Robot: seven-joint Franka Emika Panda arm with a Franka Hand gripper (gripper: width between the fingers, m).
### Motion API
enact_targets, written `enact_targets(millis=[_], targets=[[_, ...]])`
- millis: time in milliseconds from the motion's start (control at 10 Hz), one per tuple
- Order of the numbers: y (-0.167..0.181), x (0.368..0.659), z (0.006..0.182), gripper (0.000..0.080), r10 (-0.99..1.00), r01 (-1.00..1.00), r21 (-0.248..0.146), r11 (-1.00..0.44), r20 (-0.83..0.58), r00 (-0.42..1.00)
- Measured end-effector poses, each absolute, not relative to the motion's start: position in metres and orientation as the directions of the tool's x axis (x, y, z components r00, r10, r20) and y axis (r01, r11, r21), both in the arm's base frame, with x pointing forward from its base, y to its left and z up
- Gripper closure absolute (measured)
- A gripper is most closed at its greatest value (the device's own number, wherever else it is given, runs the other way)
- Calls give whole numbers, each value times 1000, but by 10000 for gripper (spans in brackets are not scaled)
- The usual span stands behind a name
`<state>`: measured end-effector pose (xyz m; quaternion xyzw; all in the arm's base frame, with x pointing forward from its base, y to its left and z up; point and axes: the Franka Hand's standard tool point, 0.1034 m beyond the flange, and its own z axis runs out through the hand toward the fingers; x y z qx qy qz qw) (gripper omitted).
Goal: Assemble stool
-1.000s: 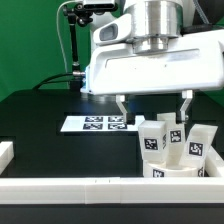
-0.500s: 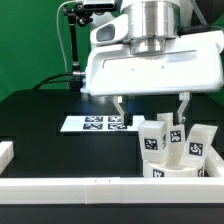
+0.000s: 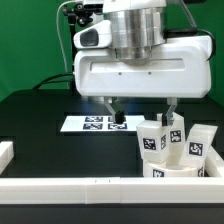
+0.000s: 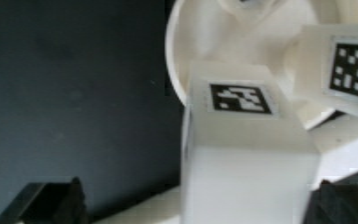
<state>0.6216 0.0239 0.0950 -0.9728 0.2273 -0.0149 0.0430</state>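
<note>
The stool stands upside down at the exterior view's right. Its round white seat disc [image 3: 175, 172] lies on the table with three tagged white legs [image 3: 153, 140] standing up from it. In the wrist view the disc [image 4: 220, 40] lies behind a tagged leg [image 4: 247, 140], and a second leg [image 4: 345, 65] stands beside it. My gripper [image 3: 140, 116] hangs over the legs, open and holding nothing. In the wrist view the gripper [image 4: 197, 203] has the near leg between its dark fingertips [image 4: 51, 200], touching the right one.
The marker board [image 3: 95, 123] lies flat on the black table behind the gripper. A long white border rail [image 3: 90, 190] runs along the front edge, and another rail [image 3: 7, 152] stands at the exterior view's left. A green wall stands behind.
My gripper has moved toward the exterior view's left, still open. The stool's left leg has shifted slightly left.
</note>
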Motion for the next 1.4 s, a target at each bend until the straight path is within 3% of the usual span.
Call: enact_targets(millis=[300, 700, 800, 900, 1400], targets=[[41, 620, 92, 150, -430, -427, -98, -899, 11, 903], [39, 622, 89, 165, -442, -437, -99, -894, 36, 896], [39, 622, 89, 343, -442, -437, -99, -894, 36, 896], [39, 622, 89, 463, -442, -437, -99, -894, 36, 896], [39, 622, 89, 462, -493, -488, -102, -867, 30, 869]])
